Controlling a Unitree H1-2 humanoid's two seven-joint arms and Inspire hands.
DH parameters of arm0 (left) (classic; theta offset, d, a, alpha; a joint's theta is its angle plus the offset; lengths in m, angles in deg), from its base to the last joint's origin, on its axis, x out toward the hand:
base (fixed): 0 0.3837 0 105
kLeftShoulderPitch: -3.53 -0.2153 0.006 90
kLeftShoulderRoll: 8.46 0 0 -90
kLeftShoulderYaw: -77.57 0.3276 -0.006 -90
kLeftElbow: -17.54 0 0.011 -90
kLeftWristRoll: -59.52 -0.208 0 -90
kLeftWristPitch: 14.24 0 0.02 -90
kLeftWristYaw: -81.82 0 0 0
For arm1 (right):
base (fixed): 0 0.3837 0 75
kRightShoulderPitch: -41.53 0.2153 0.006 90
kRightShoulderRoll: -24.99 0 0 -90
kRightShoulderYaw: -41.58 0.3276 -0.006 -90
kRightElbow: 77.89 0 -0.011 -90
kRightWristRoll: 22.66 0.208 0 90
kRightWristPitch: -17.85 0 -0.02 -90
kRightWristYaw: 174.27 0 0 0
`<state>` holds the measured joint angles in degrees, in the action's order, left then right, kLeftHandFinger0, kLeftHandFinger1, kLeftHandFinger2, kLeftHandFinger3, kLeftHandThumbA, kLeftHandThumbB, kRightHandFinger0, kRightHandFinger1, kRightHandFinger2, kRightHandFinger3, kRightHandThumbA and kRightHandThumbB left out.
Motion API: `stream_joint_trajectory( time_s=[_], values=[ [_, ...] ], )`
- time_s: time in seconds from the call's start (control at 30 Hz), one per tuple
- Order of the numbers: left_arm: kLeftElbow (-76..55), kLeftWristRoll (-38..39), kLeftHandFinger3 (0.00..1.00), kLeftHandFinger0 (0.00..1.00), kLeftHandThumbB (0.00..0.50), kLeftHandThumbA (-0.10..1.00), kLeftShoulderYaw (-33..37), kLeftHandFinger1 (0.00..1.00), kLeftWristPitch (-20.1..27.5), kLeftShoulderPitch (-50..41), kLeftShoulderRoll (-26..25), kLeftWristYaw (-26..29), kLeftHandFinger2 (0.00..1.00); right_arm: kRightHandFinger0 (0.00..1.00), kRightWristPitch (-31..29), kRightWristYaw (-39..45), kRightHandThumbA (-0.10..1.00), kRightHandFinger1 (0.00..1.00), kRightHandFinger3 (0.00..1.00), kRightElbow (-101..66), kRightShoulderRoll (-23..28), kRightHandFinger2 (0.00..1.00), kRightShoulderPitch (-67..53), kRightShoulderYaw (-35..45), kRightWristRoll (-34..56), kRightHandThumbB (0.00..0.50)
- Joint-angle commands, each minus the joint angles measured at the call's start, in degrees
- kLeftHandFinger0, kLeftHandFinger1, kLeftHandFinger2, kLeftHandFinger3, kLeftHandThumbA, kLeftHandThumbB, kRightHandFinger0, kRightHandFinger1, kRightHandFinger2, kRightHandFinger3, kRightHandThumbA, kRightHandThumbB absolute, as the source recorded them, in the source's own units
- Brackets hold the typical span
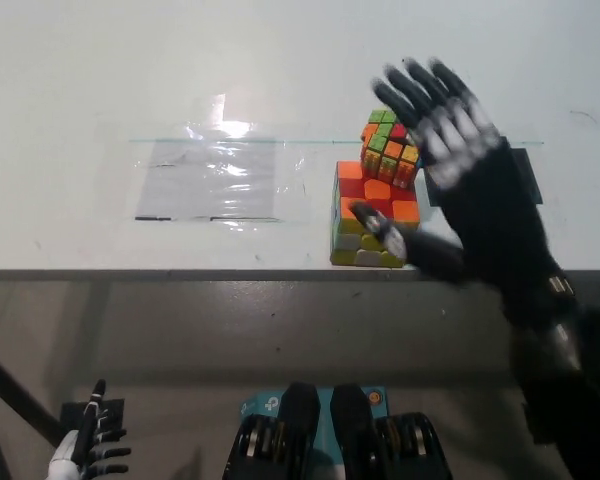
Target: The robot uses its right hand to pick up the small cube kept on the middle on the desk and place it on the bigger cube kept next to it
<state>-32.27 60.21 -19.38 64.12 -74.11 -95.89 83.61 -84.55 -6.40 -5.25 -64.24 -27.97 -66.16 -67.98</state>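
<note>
Black and blurred, the right hand (470,195) is spread flat over the right side of the white desk (100,80), fingers apart and grasping nothing. Its fingertips (412,78) reach past the far side of the small cube (391,148), which shows below and to the left of the fingers, its right part covered by them; whether any finger touches it cannot be told through the blur. The small cube, a puzzle cube of green, orange and red stickers, sits tilted at the far right corner of the bigger cube (372,215), seemingly resting on its top. The bigger cube stands near the desk's front edge, its top orange and red, its front face yellow and white. The thumb (380,222) stretches leftward across the bigger cube's near top edge. A sheet of clear plastic film (212,180) lies flat on the desk to the left of the cubes, well apart from the hand. The white left hand (85,452) rests low at the lower left, below the desk edge, fingers loosely spread and empty.
</note>
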Motion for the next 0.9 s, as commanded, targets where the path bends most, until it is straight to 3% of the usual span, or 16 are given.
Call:
stream_joint_trajectory(
  time_s=[0.0,0.03,0.07,0.17,0.27,0.3,0.4,0.57,0.67,0.73,0.77,0.8,0.87],
  values=[
    [0.2,-0.1,0.79,0.57,0.03,1.0,-0.5,0.62,1.1,0.5,-0.8,1.2,0.74,1.0,3.9,5.1,0.67,1.0,1.0,-12.0,1.2,1.0,-10.5,3.8,3.6,0.19],
    [0.2,0.0,0.8,0.58,0.027,1.0,-0.6,0.63,1.1,0.5,-0.8,0.9,0.75,1.0,3.8,4.3,0.64,1.0,1.0,-12.4,0.5,1.0,-13.2,4.3,3.7,0.176],
    [0.2,-0.1,0.81,0.58,0.026,1.0,-0.5,0.64,0.9,0.5,-0.8,1.0,0.76,1.0,3.5,3.6,0.5,1.0,1.0,-12.4,0.1,1.0,-15.3,4.9,4.4,0.162],
    [-0.5,-0.4,0.79,0.57,0.018,1.0,-0.3,0.63,0.3,0.5,-0.9,1.1,0.74,1.0,2.1,-0.3,0.51,1.0,1.0,-11.0,-2.3,1.0,-22.7,8.0,6.3,0.132],
    [1.5,-0.4,0.79,0.53,0.024,1.0,-0.1,0.58,2.1,1.2,-0.9,0.9,0.7,0.91,-2.1,-7.1,0.47,1.0,1.0,-3.0,-6.0,1.0,-27.6,11.7,8.2,0.117],
    [1.6,-0.3,0.83,0.58,0.031,1.0,-0.1,0.66,1.9,1.4,-0.9,0.7,0.77,0.89,-3.1,-8.5,0.46,1.0,1.0,-0.8,-6.7,1.0,-28.2,12.6,8.2,0.106],
    [0.8,-0.3,0.81,0.57,0.038,1.0,-0.3,0.62,1.1,1.4,-0.7,1.2,0.73,0.82,-6.2,-12.6,0.32,1.0,1.0,7.0,-9.3,1.0,-28.7,15.4,9.0,0.118],
    [1.0,-0.2,0.77,0.55,0.062,1.0,-0.4,0.6,1.1,1.6,-0.5,1.4,0.71,0.84,-10.2,-18.4,0.27,1.0,1.0,24.8,-10.8,1.0,-25.8,18.6,9.7,0.091],
    [0.8,-0.2,0.74,0.52,0.061,1.0,-0.3,0.59,1.2,1.4,-0.5,1.2,0.7,0.87,-11.0,-19.4,0.27,0.96,1.0,33.8,-11.9,1.0,-23.3,20.5,13.4,0.101],
    [1.7,-0.4,0.78,0.54,0.073,1.0,-0.1,0.61,2.0,1.8,-0.3,1.4,0.74,0.77,-9.7,-14.5,0.25,0.81,0.99,38.9,-13.6,0.86,-21.0,23.9,23.5,0.053],
    [1.2,-0.5,0.8,0.57,0.069,1.0,0.0,0.64,1.5,1.8,-0.3,1.4,0.77,0.72,-9.8,-13.2,0.19,0.76,0.92,40.1,-14.0,0.82,-20.4,24.8,26.2,0.041],
    [1.0,-0.4,0.81,0.59,0.071,1.0,-0.2,0.65,1.3,1.6,-0.2,1.4,0.78,0.66,-9.9,-11.8,0.15,0.73,0.91,40.7,-14.2,0.8,-20.0,25.5,28.4,0.027],
    [1.6,-0.7,0.79,0.59,0.071,1.0,0.1,0.65,1.9,1.7,-0.3,1.4,0.76,0.65,-7.0,-9.9,0.11,0.74,0.91,41.5,-15.0,0.81,-19.3,27.2,31.6,0.028]
  ],
)
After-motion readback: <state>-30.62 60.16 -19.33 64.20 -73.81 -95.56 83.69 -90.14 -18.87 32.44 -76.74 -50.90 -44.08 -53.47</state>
